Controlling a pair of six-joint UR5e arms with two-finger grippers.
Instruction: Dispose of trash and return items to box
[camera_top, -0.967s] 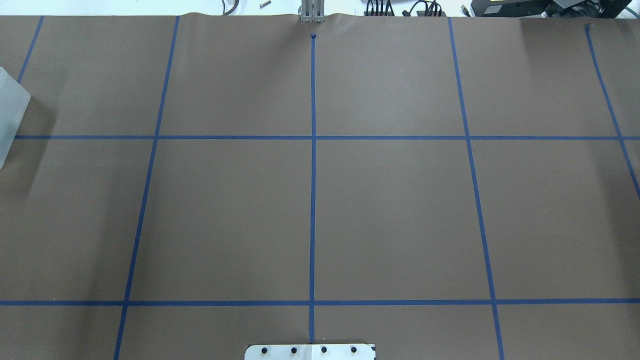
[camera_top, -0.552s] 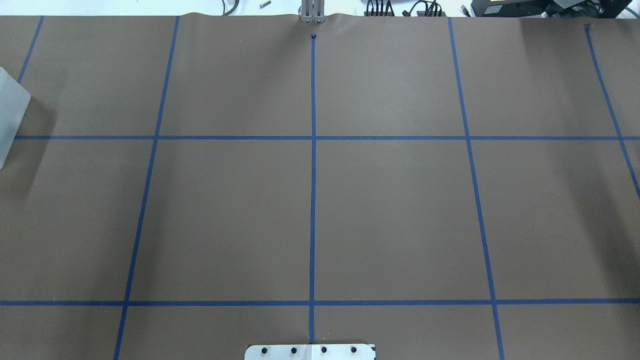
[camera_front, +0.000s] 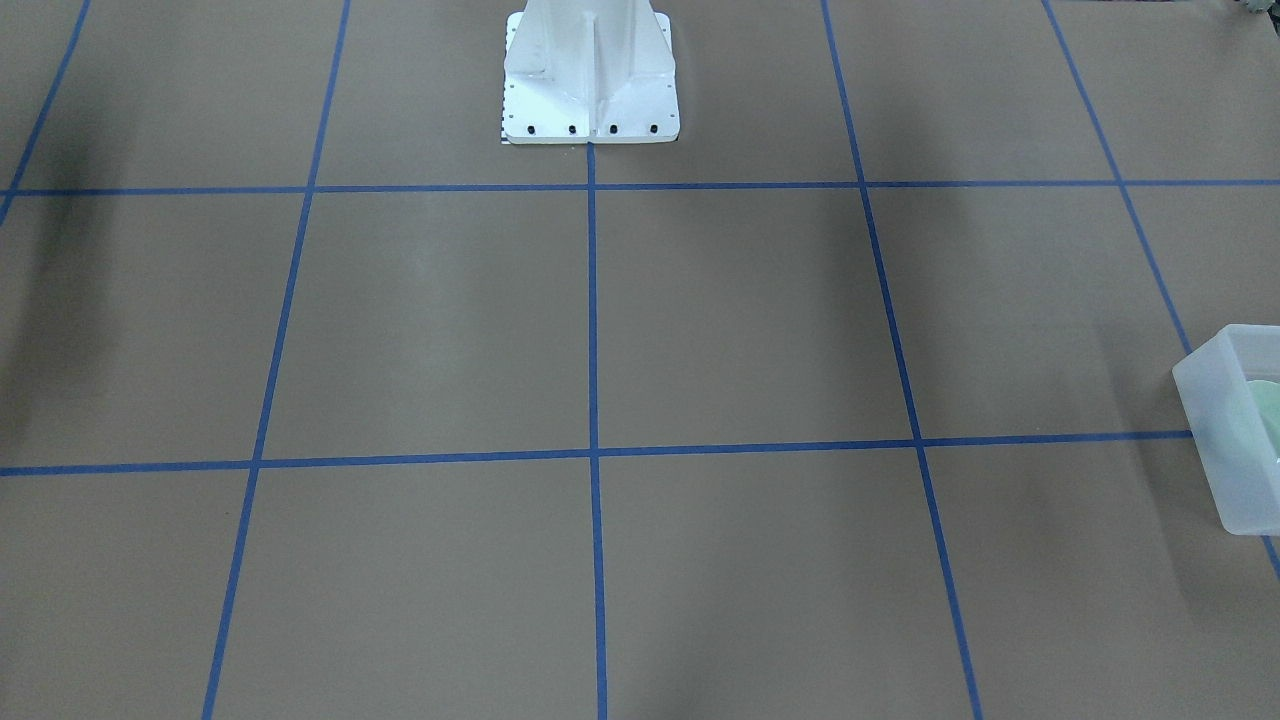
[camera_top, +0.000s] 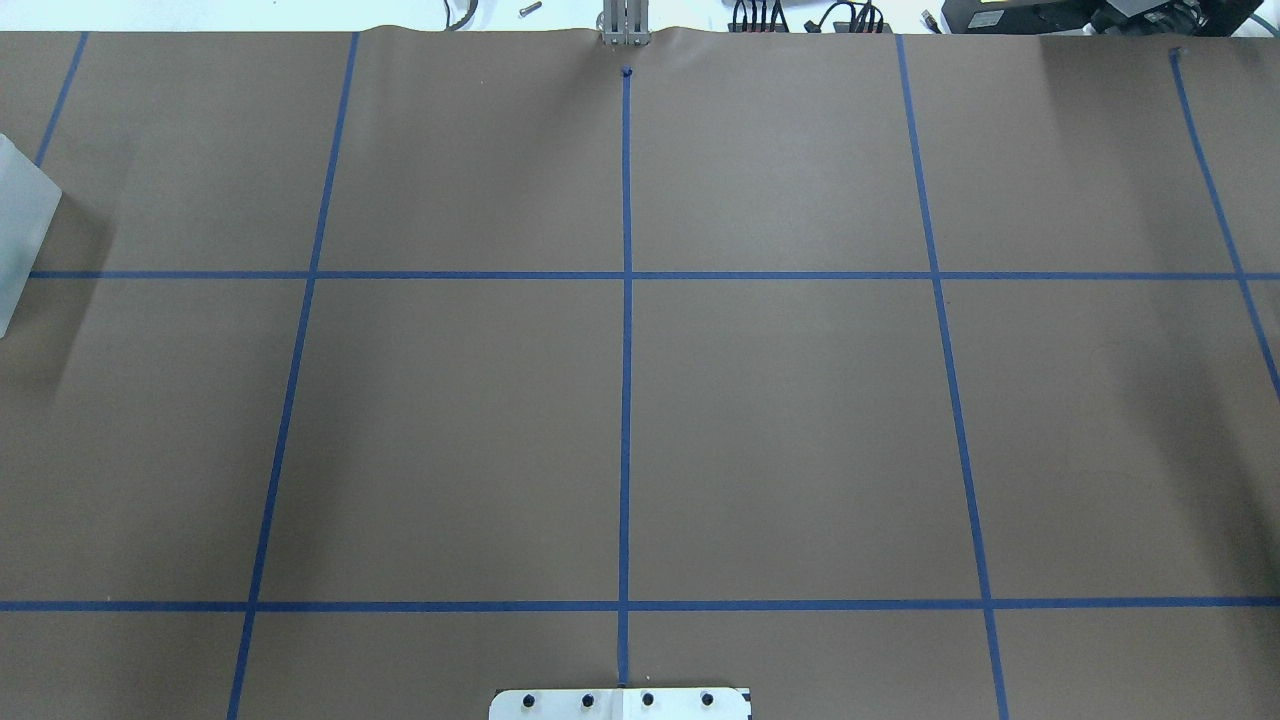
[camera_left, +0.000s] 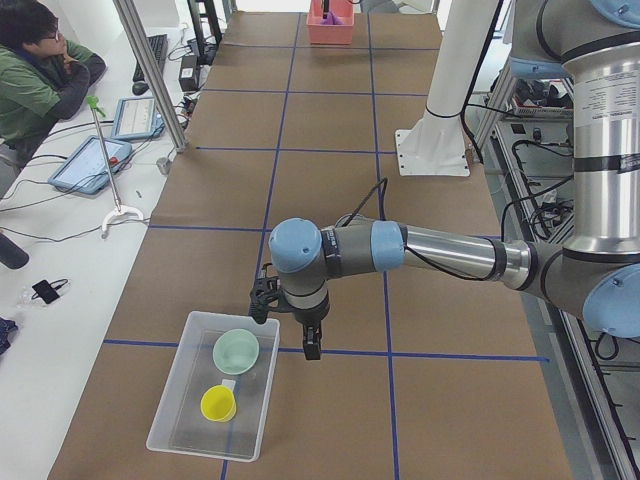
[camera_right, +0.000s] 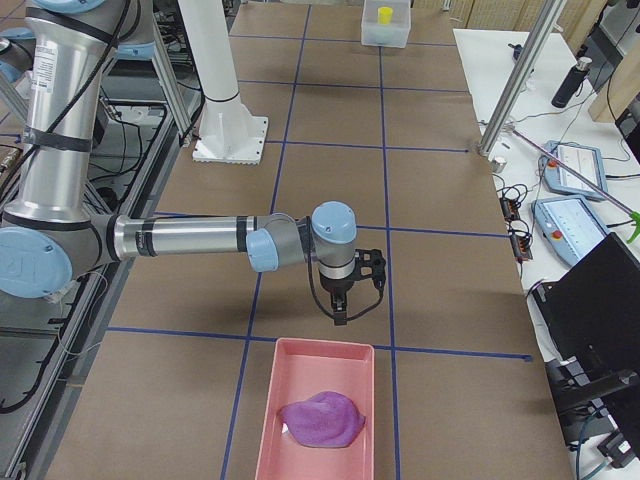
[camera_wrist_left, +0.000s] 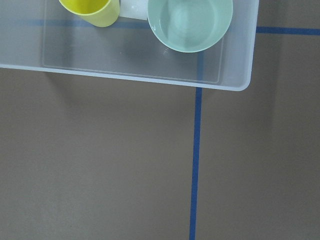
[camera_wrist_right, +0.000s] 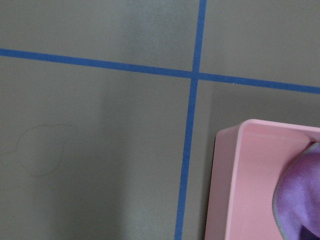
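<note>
Nothing has shifted on the desk (camera_top: 780, 420) in the overhead view over the last second, except that a faint shadow near its right edge has thinned a little.

Nearest us in the left-side view, at lower left, the box (camera_left: 172, 408) holds the green bowl (camera_left: 236, 351) upright beside a yellow cup (camera_left: 218, 403). Just past the box's far corner hangs the left claw (camera_left: 300, 335); we cannot tell whether it is released or clenched. Farthest off, at the top of that view, sits a pink tray (camera_left: 330, 27).

From the opposite end, the purple cloth (camera_right: 322, 418) lies bunched in that tray at bottom centre. The right claw (camera_right: 342, 310) hovers just beyond the tray's far rim, its state equally unclear.

We judge both jobs done, with the trash binned and the item boxed. If the bowl needed lifting again, it looks light, stiff and slippery, so we would pinch its rim with one finger inside and one outside. The cloth is limp and should be pinched at a raised fold from above.
</note>
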